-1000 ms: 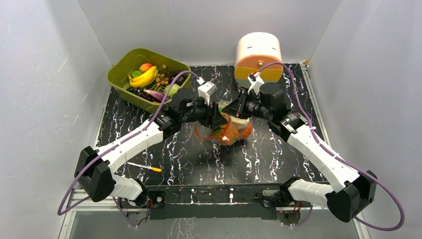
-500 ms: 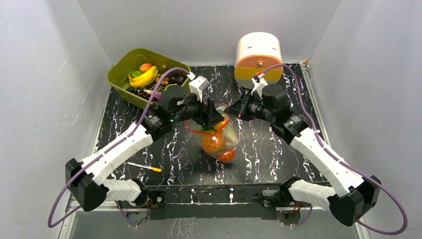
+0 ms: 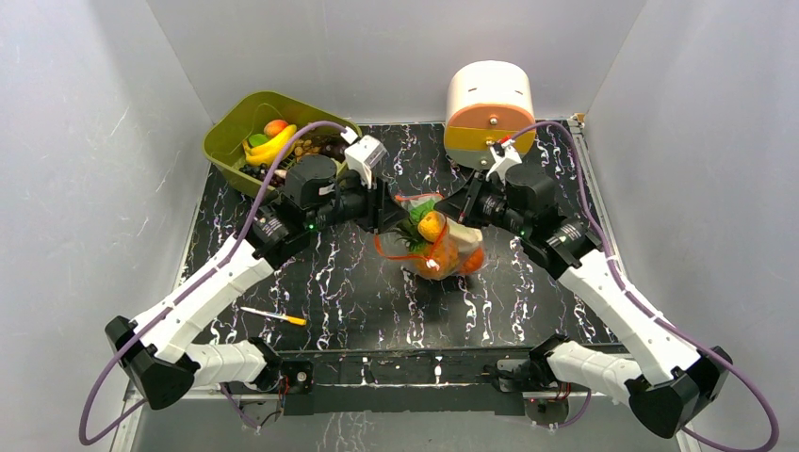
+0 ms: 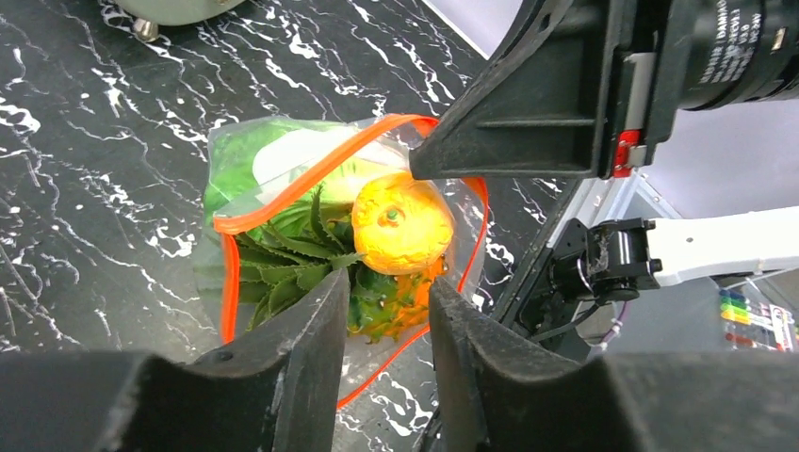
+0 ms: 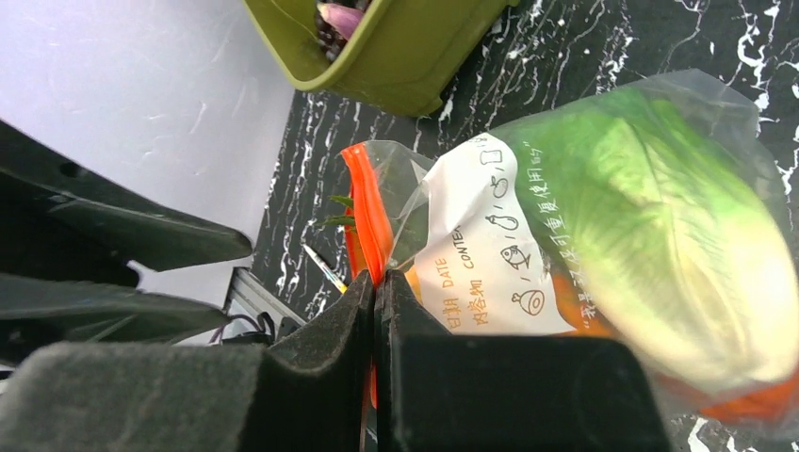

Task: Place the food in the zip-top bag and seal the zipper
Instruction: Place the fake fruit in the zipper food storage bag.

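The clear zip-top bag [image 3: 443, 252] hangs over the middle of the black marbled table. Its red-orange zipper [image 4: 311, 179] stands open in a loop. Inside it I see green lettuce [image 5: 660, 235], an orange round piece [image 4: 403, 221] and spiky green leaves [image 4: 292, 250]. My right gripper [image 5: 376, 282] is shut on the zipper strip [image 5: 366, 202] at the bag's right end and holds it up; it also shows in the top view [image 3: 454, 209]. My left gripper [image 4: 388, 282] is closing at the bag's mouth; it also shows in the top view [image 3: 386, 215].
A green basket [image 3: 231, 132] with a banana and other toy food stands at the back left. A white-and-orange round container [image 3: 488, 104] stands at the back right. A yellow-tipped pen [image 3: 273, 315] lies near the front left. Grey walls close in on both sides.
My left gripper has risen and is now closing at the bag's mouth. The bag, hanging lower half a second ago, has swung up and right on my right gripper.
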